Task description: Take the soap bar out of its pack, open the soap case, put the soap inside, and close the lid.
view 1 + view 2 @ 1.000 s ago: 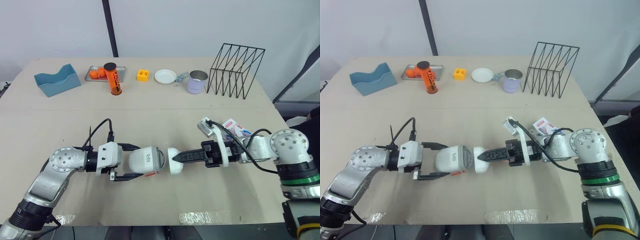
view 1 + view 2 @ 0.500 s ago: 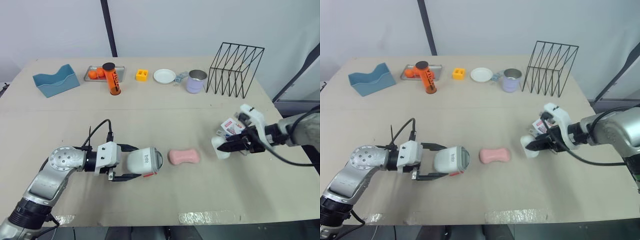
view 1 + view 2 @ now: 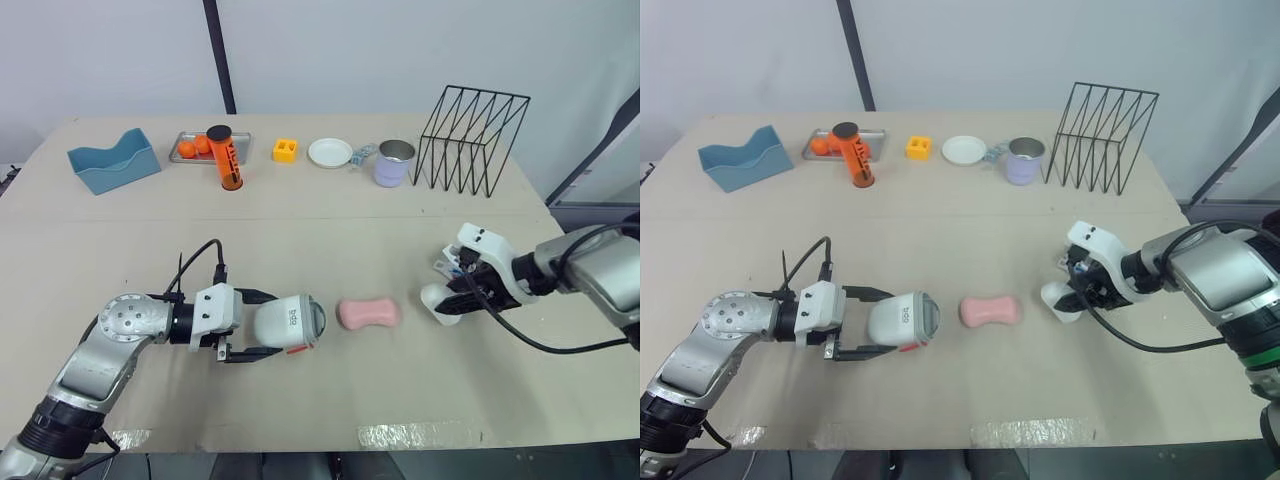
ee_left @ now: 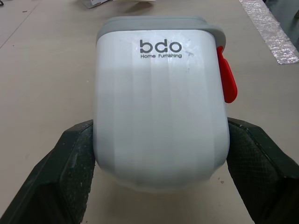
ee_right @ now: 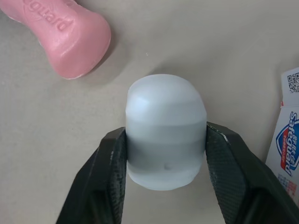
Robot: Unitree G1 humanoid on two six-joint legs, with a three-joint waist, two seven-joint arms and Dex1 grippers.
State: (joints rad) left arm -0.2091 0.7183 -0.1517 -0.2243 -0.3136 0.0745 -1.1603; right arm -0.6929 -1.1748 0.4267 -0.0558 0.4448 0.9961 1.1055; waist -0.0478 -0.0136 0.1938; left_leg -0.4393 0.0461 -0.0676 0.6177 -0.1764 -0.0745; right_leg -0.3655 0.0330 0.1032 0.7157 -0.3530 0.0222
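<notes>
Nearest, the left gripper (image 3: 262, 324) clamps the white soap case (image 4: 161, 107) on its side. Its mouth faces the pink soap bar (image 3: 368, 313) on the table (image 3: 330, 230). Beyond, the right gripper (image 5: 166, 161) pinches the lid (image 5: 166, 116), beside the pack (image 5: 288, 126).

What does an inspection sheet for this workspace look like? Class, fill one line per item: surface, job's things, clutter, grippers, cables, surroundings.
Surface: tan table, tape strips at its near edge.
Job's things: pink soap bar lies bare on the table; soap case on its side; lid off; soap pack beside the right gripper.
Clutter: along the far edge, blue tray, metal tray, orange tube, yellow block, white dish, mug, wire rack.
Grippers: left gripper shut on soap case; right gripper shut on lid.
Cables: black cable loops at the left wrist; a second cable trails under the right arm.
Surroundings: pale wall, dark pole behind the table.
</notes>
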